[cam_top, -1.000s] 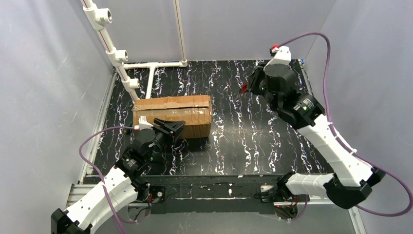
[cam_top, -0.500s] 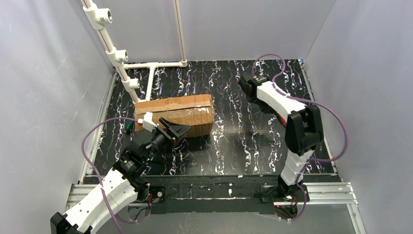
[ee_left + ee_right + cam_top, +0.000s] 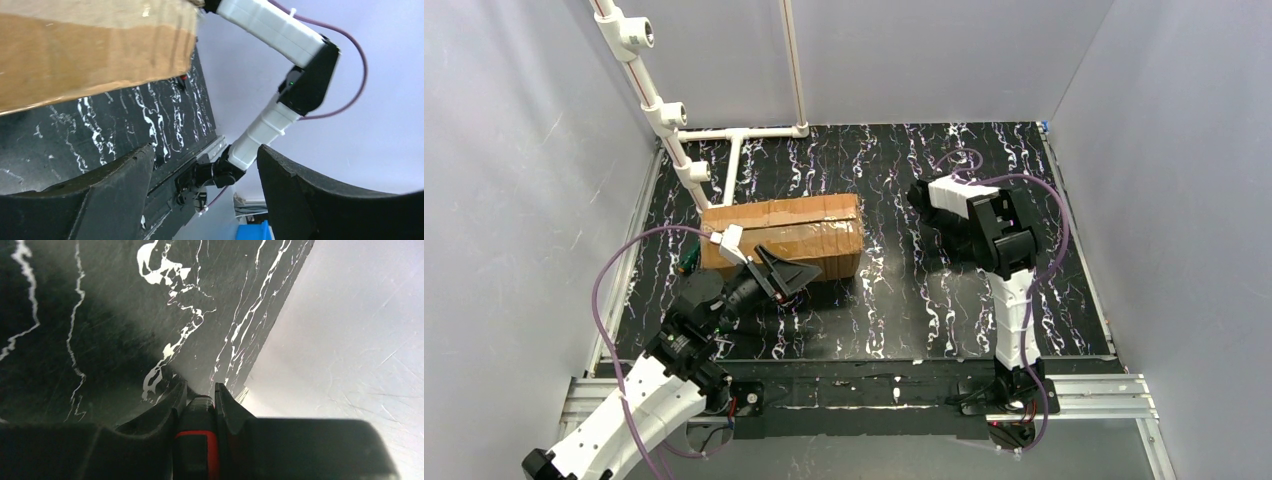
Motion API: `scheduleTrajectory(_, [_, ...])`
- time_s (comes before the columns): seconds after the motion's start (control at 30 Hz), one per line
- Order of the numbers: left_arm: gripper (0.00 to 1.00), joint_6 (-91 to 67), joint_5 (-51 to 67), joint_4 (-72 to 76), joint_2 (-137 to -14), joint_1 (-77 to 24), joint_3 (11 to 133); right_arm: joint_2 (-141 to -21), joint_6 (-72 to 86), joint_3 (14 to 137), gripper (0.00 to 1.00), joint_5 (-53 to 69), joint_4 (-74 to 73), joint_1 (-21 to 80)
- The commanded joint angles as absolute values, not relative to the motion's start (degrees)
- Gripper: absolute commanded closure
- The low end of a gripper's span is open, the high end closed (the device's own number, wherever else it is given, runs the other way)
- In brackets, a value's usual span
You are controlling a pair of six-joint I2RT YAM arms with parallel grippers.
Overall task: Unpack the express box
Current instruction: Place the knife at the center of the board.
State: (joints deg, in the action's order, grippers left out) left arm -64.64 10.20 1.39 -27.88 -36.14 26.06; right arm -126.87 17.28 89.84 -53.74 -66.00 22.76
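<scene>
The express box [image 3: 784,232], a brown taped cardboard carton, lies closed on the black marbled table, left of centre. It also fills the upper left of the left wrist view [image 3: 90,45]. My left gripper [image 3: 799,272] is open and empty, just in front of the box's near side; in its own view [image 3: 205,165] the jaws stand wide apart. My right gripper [image 3: 916,195] hovers low to the right of the box, apart from it. In its own view [image 3: 200,390] it is shut on a black and red tool [image 3: 199,440].
A white pipe frame [image 3: 674,120] stands at the back left. A small green object [image 3: 688,262] lies by the box's left end. Grey walls enclose the table on three sides. A blue bin [image 3: 252,231] sits beyond the table's near edge.
My right arm has folded down and swung from the back right toward the table's middle, still holding the tool. My left gripper has shifted slightly right along the box's front.
</scene>
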Motion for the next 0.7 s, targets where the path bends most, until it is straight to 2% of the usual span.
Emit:
scheduleTrajectory(0.0, [0.25,-59.6,15.9,1.3,-24.8,-36.4,29.4,-124.3,15.1,89.6,0.75,-52.9,-61.9,22.2])
scheduleTrajectory(0.07, [0.24,-58.5,18.0,1.1,-24.0,-36.4,30.6,-122.0,13.8,89.0,0.51,-51.5,-59.4,22.2])
scheduleTrajectory(0.13, [0.21,-55.9,20.9,0.4,-23.1,-36.4,33.0,-120.2,12.8,89.3,0.33,-50.1,-58.3,22.2])
scheduleTrajectory(0.17, [0.20,-53.0,22.2,-1.3,-22.6,-36.3,34.9,-119.2,12.5,89.8,0.16,-49.7,-58.3,22.2])
scheduleTrajectory(0.2, [0.19,-50.3,22.9,-3.8,-22.3,-36.3,37.1,-118.2,12.4,90.6,0.05,-49.0,-58.6,22.3])
scheduleTrajectory(0.3, [0.16,-41.1,20.4,-17.4,-22.9,-36.3,46.8,-113.1,12.0,94.0,0.02,-45.9,-59.6,23.8])
scheduleTrajectory(0.37, [0.17,-37.9,12.7,-30.1,-24.8,-36.3,53.6,-108.3,10.1,97.5,0.02,-39.5,-58.6,27.9])
scheduleTrajectory(0.5, [0.17,-44.0,-2.3,-47.2,-31.0,-36.3,63.7,-98.9,-0.3,101.9,0.02,-22.1,-46.0,44.7])
scheduleTrajectory(0.67, [0.17,-54.5,-6.5,-51.7,-34.4,-36.3,66.3,-91.7,-10.3,99.2,0.02,-14.5,-30.7,56.6])
